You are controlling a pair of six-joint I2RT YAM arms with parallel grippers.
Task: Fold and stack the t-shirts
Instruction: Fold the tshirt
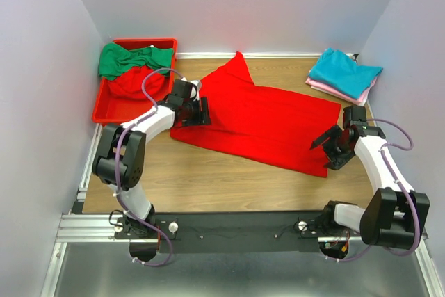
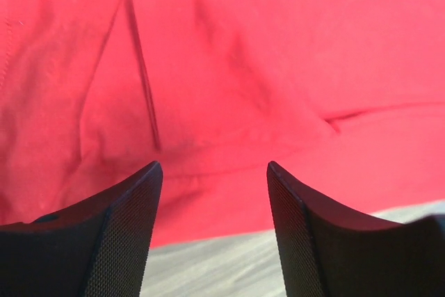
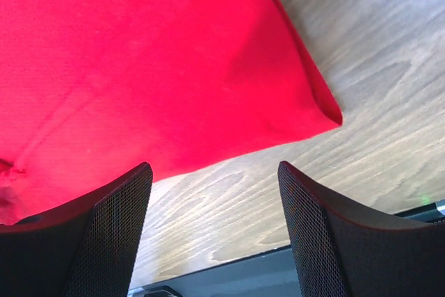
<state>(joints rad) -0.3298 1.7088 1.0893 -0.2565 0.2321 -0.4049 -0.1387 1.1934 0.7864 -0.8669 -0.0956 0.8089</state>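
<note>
Flanking one red t-shirt [image 1: 271,119], two hands [image 1: 201,110] [image 1: 325,146]

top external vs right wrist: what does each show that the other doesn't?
Top external only: the red bin holding a green t-shirt, the teal t-shirt stacked on a pink t-shirt, and the left gripper at the left end of the red t-shirt. Right wrist only: close detail of that shirt's corner lying flat on the wood. Both: the red t-shirt, the table and the right gripper, open.
</note>
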